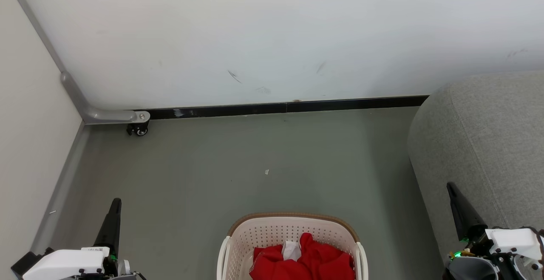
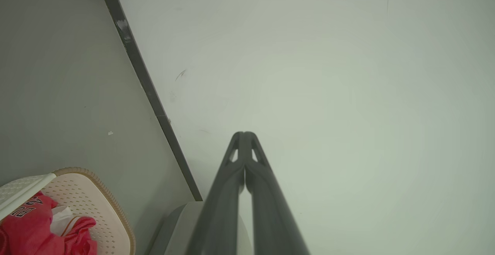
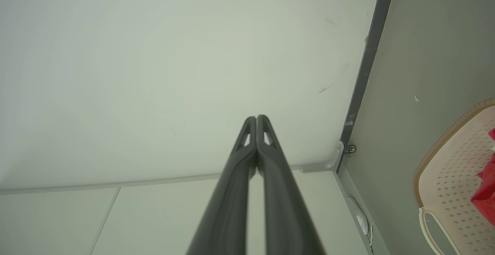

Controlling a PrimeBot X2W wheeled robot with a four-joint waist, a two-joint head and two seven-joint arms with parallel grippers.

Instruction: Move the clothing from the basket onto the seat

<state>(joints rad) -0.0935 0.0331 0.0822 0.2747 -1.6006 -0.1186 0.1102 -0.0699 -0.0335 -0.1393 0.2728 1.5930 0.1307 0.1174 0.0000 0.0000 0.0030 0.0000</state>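
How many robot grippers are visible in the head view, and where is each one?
2. The left gripper is at lower left, above the floor, left of the basket. The right gripper is at lower right, in front of the seat. Both are shut.

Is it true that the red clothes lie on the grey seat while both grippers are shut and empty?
Not quite. The head view shows the red clothing in the cream basket, not on the grey seat. The rest holds: the left gripper and the right gripper are shut and empty.
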